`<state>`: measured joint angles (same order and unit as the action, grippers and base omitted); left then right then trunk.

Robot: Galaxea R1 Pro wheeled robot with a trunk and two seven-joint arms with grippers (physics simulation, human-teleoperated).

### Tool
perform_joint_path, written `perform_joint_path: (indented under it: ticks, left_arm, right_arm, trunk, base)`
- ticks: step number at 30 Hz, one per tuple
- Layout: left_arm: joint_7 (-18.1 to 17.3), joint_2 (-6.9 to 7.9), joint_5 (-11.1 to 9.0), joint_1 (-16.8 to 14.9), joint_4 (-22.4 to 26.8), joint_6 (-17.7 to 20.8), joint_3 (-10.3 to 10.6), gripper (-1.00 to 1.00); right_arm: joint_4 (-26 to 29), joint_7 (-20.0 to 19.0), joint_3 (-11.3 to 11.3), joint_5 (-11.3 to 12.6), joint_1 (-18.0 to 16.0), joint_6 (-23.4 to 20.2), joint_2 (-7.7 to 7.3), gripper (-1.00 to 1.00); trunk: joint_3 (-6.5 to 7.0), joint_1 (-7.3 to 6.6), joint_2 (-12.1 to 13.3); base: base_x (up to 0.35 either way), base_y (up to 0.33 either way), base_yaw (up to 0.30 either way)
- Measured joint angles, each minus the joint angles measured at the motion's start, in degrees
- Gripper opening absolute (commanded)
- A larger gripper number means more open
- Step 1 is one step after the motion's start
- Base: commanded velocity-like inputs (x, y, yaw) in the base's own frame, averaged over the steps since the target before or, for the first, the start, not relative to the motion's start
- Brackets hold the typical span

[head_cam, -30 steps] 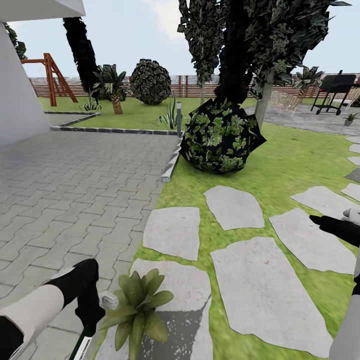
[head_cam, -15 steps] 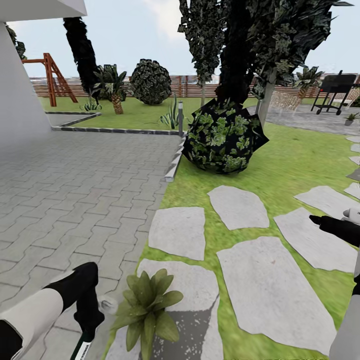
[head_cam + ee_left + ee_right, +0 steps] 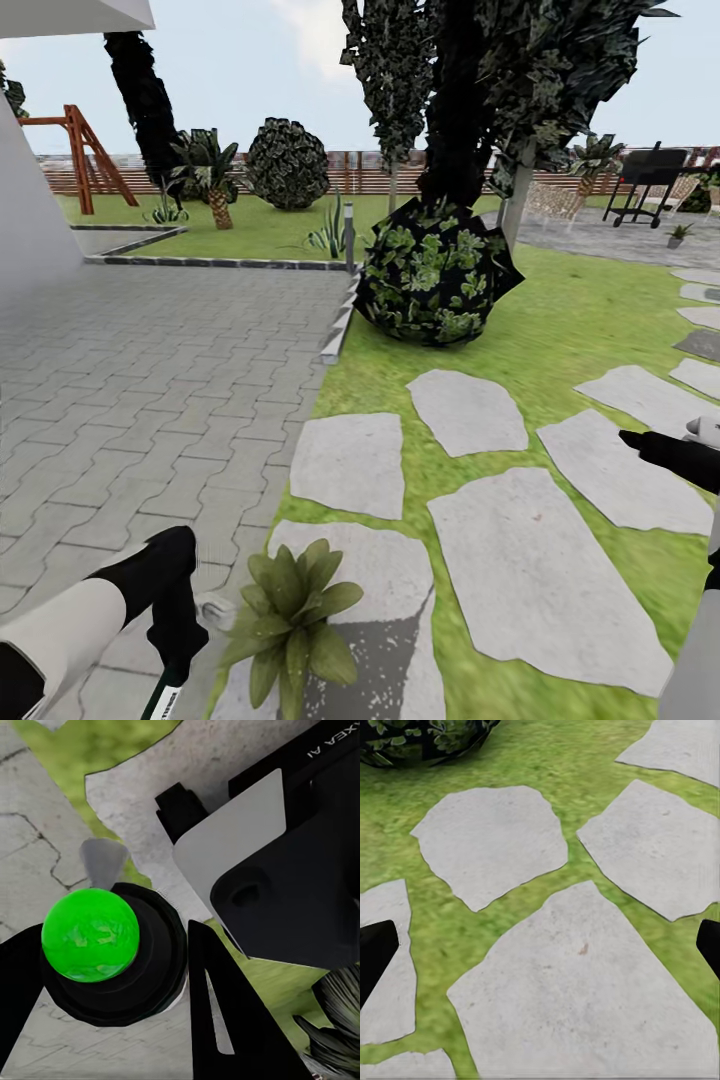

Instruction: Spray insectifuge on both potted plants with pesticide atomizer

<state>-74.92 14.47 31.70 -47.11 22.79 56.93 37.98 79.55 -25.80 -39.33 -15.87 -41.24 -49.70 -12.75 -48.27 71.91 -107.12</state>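
Now left end effector (image 3: 175,640) grips pesticide atomizer (image 3: 168,690) beside potted plant (image 3: 290,625); right end effector (image 3: 540,945) open.

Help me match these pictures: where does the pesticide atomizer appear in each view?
Head view: pesticide atomizer at bottom left, in the left end effector, beside the potted plant.
Left wrist view: seen end-on, a green disc between the fingers.
Right wrist view: faces the big stepping stone instead.
Shared landmark: that stone, lower right of centre in the head view.

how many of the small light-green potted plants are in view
2: a potted plant on the near stepping stone, beside the left claw. The second is far off on the patio at right.
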Motion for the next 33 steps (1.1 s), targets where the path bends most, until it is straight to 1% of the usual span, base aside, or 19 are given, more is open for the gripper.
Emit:
perform_joint_path:
  ticks: [5,12,20,30,33]
  left_arm:
    - [0.1,-0.01,0.0,0.0,0.0,0.0,0.2,-1.0]
    - [0.0,-0.01,0.0,0.0,0.0,0.0,0.2,-1.0]
    - [0.1,0.0,0.0,0.0,0.1,0.0,0.2,-1.0]
    - [0.1,0.0,0.0,0.0,0.4,0.0,0.2,-1.0]
    - [0.1,0.0,0.0,0.0,0.4,0.0,0.2,-1.0]
  right_arm:
    - [0.0,0.0,0.0,0.0,0.0,0.0,-0.01,1.0]
    - [0.0,0.0,0.0,0.0,0.0,0.0,-0.01,1.0]
    - [0.0,0.0,0.0,0.0,0.0,-0.1,0.01,1.0]
    - [0.0,0.0,0.0,0.0,0.0,-0.1,0.0,1.0]
    - [-0.1,0.0,0.0,0.0,0.0,-0.1,0.01,1.0]
  trunk:
    - [0.05,0.0,0.0]
    - [0.26,0.0,0.0]
    - [0.29,0.0,0.0]
    - [-0.54,-0.09,0.0]
    - [-0.82,0.01,0.0]
  base:
    - [0.0,0.227,-0.174]
    - [0.0,0.114,-0.229]
    - [-0.014,0.03,-0.03]
    - [-0.304,-0.085,0.0]
    - [-0.107,-0.008,0.0]
